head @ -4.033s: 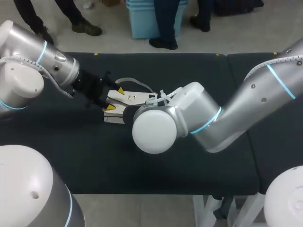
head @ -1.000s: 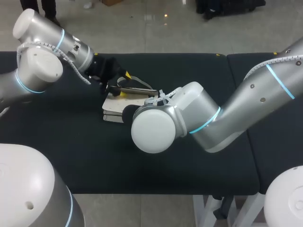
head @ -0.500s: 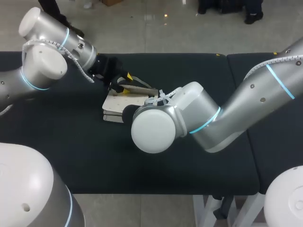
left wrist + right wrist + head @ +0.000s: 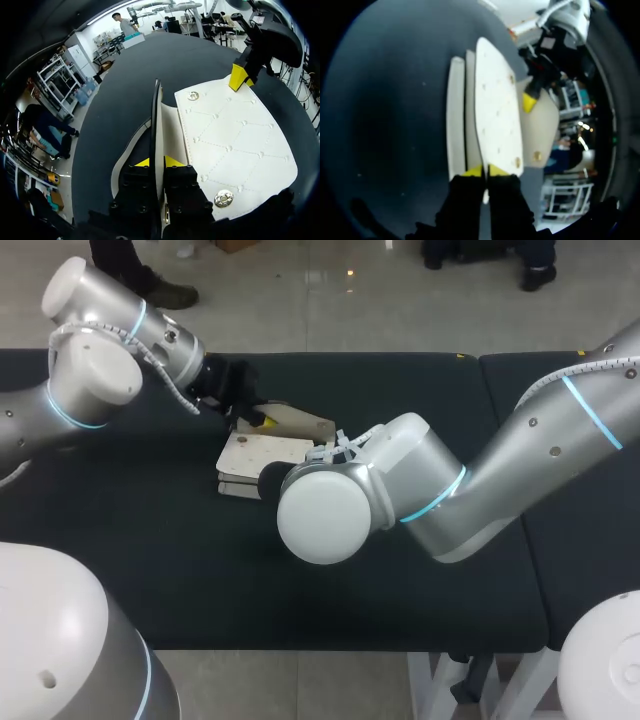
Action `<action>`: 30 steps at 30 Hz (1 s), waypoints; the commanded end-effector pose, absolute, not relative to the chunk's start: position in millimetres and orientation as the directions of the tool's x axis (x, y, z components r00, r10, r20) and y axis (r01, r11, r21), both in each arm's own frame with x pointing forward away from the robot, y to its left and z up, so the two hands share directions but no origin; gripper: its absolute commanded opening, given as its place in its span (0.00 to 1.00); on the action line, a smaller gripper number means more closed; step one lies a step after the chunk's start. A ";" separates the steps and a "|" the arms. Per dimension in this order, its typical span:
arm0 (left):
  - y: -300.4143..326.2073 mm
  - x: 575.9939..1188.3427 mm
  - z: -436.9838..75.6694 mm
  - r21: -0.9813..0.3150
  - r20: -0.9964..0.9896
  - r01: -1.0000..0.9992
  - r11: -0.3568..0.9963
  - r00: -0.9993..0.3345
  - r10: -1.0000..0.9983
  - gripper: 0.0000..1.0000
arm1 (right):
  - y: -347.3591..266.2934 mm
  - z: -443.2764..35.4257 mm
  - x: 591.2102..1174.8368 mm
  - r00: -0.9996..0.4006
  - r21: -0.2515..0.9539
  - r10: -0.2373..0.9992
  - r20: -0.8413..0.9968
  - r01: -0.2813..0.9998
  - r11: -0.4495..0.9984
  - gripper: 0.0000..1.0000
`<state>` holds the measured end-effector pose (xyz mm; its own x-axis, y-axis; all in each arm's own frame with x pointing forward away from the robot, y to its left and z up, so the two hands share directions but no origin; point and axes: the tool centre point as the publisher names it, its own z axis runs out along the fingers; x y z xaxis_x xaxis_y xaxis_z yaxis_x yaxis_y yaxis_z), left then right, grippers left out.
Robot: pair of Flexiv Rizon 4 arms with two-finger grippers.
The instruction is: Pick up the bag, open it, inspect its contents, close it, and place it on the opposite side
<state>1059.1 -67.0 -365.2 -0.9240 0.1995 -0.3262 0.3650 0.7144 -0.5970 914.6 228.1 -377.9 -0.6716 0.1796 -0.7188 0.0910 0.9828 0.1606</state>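
Left gripper (image 4: 156,162), pinching the flap (image 4: 303,423), has swung it back while right gripper (image 4: 484,171) clamps the bag (image 4: 262,452): opened, inspection next.

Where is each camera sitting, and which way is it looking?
Head view: at the robot's head, looking down on the table; shows the left arm, the right arm and the white bag between them.
Left wrist view: on the left arm's wrist, looking along its fingers; shows the left tool pinching the bag's raised flap.
Right wrist view: on the right arm's wrist, looking along its fingers; shows the right tool pinching the bag's edge.
Shared: both wrist views show the bag and the other arm's yellow tip.
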 end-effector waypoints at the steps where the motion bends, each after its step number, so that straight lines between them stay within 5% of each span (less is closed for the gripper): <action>1: -66.9 1061.7 -365.3 -0.606 -0.329 0.370 0.704 -0.923 0.201 0.00 | 229.1 -376.9 911.2 -0.666 0.160 0.181 -0.723 0.094 0.983 0.40; 2: -67.0 1061.8 -364.6 -0.607 -0.329 0.370 0.703 -0.922 0.201 0.00 | 229.1 -375.5 910.2 -0.666 0.163 0.183 -0.723 0.094 0.982 0.98; 21: -66.5 1064.1 -357.5 -0.638 -0.293 0.343 0.690 -0.936 0.194 0.00 | 227.1 -300.0 880.7 -0.660 0.178 0.206 -0.723 0.110 0.978 1.00; 22: -66.5 1064.1 -357.5 -0.638 -0.293 0.343 0.690 -0.936 0.194 0.00 | 227.5 -297.2 881.5 -0.669 0.179 0.206 -0.714 0.110 0.978 0.92; 23: -66.5 1064.1 -357.5 -0.638 -0.293 0.343 0.690 -0.936 0.194 0.00 | 228.0 -294.9 882.7 -0.672 0.177 0.206 -0.711 0.113 0.978 0.65; 26: -66.5 1064.1 -357.5 -0.638 -0.293 0.343 0.690 -0.936 0.194 0.00 | 229.9 -289.8 887.6 -0.695 0.162 0.197 -0.691 0.116 0.980 0.11; 27: -66.5 1064.1 -357.5 -0.638 -0.293 0.343 0.690 -0.936 0.194 0.00 | 230.7 -289.0 889.5 -0.702 0.151 0.190 -0.687 0.118 0.982 0.00; 30: -67.8 1061.2 -350.3 -0.639 -0.300 0.343 0.689 -0.935 0.188 0.00 | 232.4 -285.5 894.4 -0.724 0.132 0.173 -0.667 0.114 0.985 0.00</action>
